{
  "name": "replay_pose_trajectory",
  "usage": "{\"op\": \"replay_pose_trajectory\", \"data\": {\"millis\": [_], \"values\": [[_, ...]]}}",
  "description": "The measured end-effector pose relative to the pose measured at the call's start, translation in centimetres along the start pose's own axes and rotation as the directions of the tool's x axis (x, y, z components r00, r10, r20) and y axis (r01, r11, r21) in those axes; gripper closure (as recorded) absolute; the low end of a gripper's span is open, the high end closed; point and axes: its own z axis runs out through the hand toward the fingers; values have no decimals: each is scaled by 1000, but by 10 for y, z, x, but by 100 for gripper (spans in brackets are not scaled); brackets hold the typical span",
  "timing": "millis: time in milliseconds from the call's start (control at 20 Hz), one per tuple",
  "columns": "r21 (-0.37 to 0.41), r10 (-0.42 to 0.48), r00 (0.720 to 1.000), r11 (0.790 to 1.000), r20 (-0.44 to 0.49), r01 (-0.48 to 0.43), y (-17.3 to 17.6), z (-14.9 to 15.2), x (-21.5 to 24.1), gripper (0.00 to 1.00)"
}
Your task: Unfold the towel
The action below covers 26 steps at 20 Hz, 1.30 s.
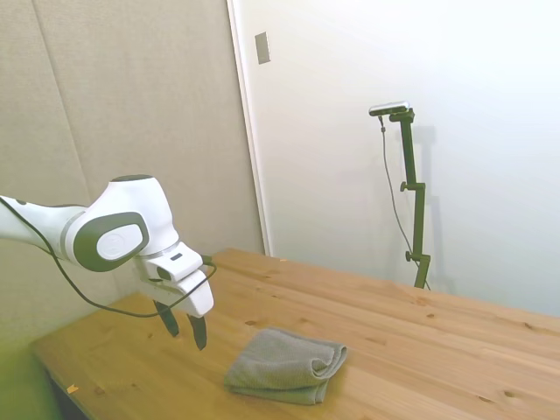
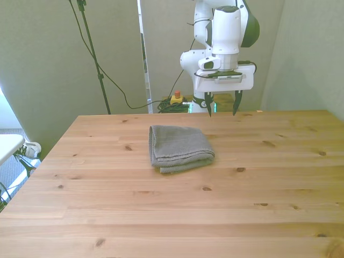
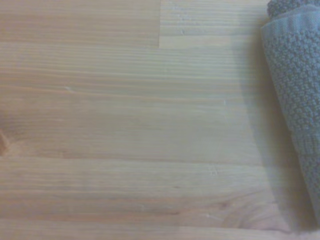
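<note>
The towel (image 2: 180,148) lies folded near the middle of the wooden table (image 2: 161,215), a grey terry-cloth pad with its thick rounded fold toward the front view's right and its layered loose edges showing along the near side. The gripper (image 2: 221,112) hangs in the air above the table's far part, a little to the front view's right of the towel and apart from it; its two dark fingers (image 2: 236,103) stand spread and hold nothing. In the side view the gripper (image 1: 182,326) is just beside the towel (image 1: 287,365) but clear of it, with bare wood between them. The wrist view shows mostly table planks (image 3: 125,125), with only the towel's (image 3: 295,90) knobbly edge at one margin, so the tool is not yet centred over the cloth. The task appears to be at its very start: the approach is in hand and no layer has been lifted. The next move probably calls for carrying the gripper over a free corner or edge of the top layer, lowering until the fingers straddle that layer alone, and closing on it. The likely difficulty is pinching one layer rather than the whole stack, since the folds are thick and soft; which edge is the free one cannot be told for certain from these views.
</note>
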Motion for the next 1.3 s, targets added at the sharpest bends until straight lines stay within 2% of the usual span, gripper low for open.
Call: {"op": "replay_pose_trajectory", "data": {"millis": [150,250,450,600,850,1150,1200,1300], "values": [[12,18,1000,1000,-6,-18,0,-4,6,0],[44,81,997,996,-19,-80,13,-16,36,0],[89,220,975,973,-43,-215,82,-41,128,0],[100,283,959,955,-31,-279,137,-48,175,0],[159,292,955,942,44,-295,182,-25,210,0],[186,246,965,948,87,-258,186,13,227,0],[193,244,965,947,94,-258,186,18,230,100],[199,240,965,946,106,-257,185,26,235,100]]}}
